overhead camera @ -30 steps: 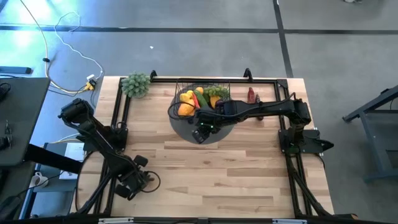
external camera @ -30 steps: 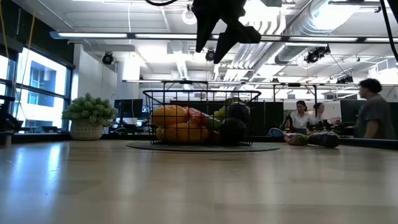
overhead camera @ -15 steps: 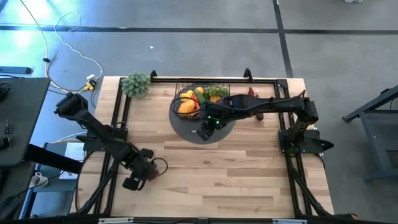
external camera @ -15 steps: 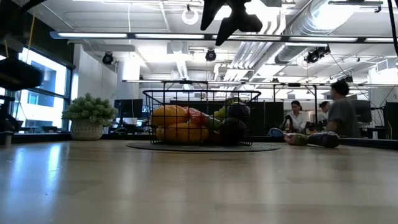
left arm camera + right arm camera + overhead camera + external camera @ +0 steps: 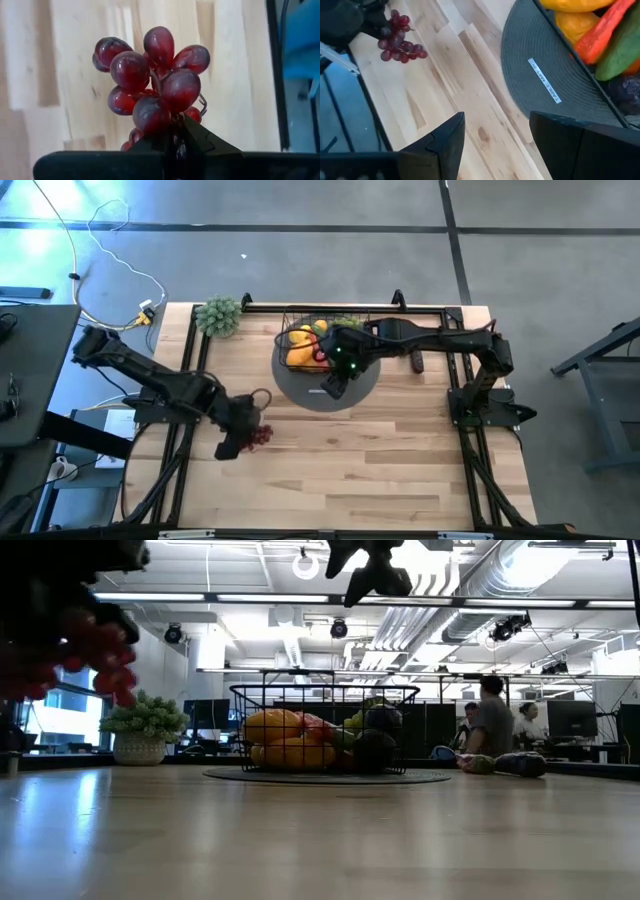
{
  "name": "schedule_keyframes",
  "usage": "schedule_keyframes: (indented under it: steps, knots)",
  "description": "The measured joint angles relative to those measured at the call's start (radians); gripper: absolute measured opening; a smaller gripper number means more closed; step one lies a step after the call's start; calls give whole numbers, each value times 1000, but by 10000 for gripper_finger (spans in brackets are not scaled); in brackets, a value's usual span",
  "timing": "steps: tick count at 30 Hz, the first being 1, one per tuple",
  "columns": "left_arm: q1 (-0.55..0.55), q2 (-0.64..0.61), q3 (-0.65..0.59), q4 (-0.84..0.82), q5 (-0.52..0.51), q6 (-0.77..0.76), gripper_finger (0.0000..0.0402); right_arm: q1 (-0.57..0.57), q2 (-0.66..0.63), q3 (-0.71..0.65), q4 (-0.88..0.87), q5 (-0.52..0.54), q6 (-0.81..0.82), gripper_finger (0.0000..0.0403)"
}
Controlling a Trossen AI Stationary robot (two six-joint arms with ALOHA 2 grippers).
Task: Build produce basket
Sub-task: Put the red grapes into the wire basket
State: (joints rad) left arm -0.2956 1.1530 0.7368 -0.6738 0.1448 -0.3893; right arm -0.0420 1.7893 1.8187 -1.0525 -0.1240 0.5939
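Open-plan office bkgd: ceiling ducts (image 5: 520,580), strip lights, window (image 5: 60,690), grey floor (image 5: 300,270).

Clamped in the left tool (image 5: 172,142), the red grapes (image 5: 152,82) look like glossy, smooth plastic. Under them the desk (image 5: 75,60) is pale matt wood with visible grain. Below the right tool (image 5: 495,145), the grey disc (image 5: 540,75) has a woven, matt texture under the black wire basket (image 5: 300,320).

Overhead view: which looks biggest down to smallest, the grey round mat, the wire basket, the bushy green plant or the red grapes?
1. Grey round mat.
2. Wire basket, though the right arm hides much of both, so these two are unsure.
3. Bushy green plant.
4. Red grapes, in the left gripper.
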Motion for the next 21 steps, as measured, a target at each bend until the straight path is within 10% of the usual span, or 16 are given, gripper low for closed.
schedule_keyframes:
  steps: [9,21]
  knots:
    - [138,-82,0,106,-2,-3,10,-51,0,0,47,-161,-175,204]
    - [274,-88,0,321,-2,-38,10,-75,0,0,98,-82,-398,214]
